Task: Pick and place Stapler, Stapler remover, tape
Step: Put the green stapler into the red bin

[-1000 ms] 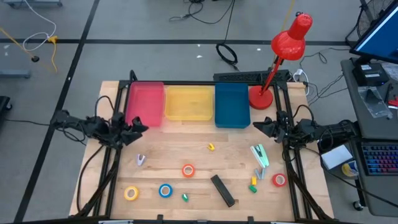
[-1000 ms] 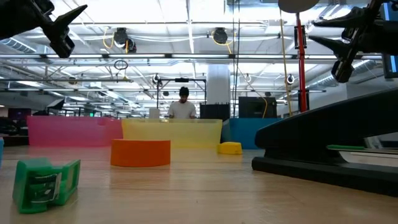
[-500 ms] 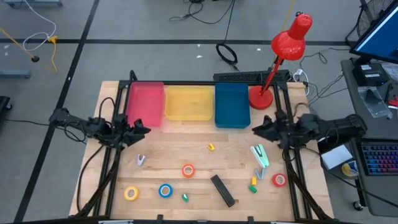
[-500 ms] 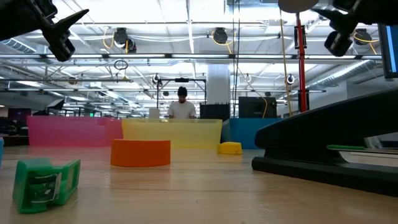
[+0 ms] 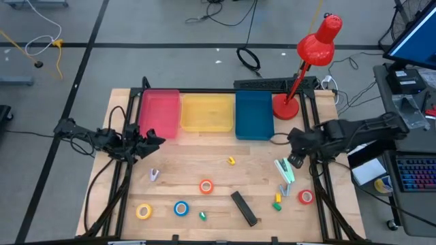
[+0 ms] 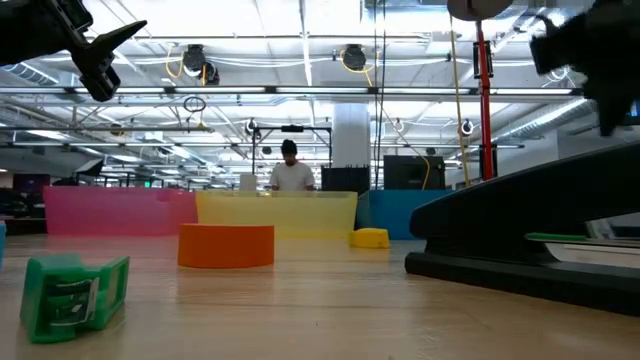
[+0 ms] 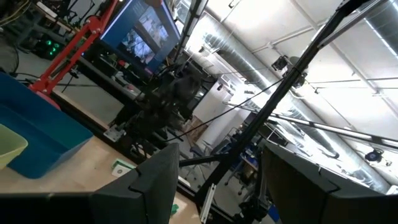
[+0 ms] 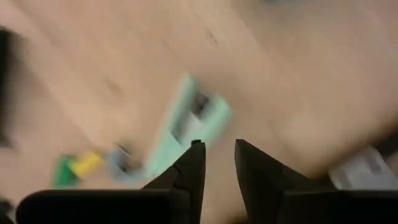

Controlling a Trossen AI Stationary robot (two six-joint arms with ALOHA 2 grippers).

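The pale green stapler (image 5: 284,170) lies at the right of centre in the high view, and the right gripper (image 5: 294,160) hangs just above its upper end; in the right wrist view its two dark fingers (image 8: 194,169) stand a narrow gap apart with the blurred green stapler (image 8: 186,127) beyond them, holding nothing. A black stapler (image 5: 244,207) lies at lower centre, with a small green piece (image 5: 202,216) to its left and a green-and-yellow piece (image 5: 277,202) to its right, which may be staple removers, though they are too small to be sure. The tape rolls are spread along the lower part of the wooden table (image 5: 191,153): yellow tape (image 5: 143,211) at lower left, blue tape (image 5: 180,208) beside it, orange-red tape (image 5: 206,186) nearer the centre, red tape (image 5: 306,197) at lower right. Across the upper table stand a pink bin (image 5: 159,113), a yellow bin (image 5: 207,112) and a blue bin (image 5: 254,114), with a red lamp (image 5: 310,58) at upper right. The left gripper (image 5: 155,140) waits at the left of the frame, below the pink bin, its jaws spread and empty.
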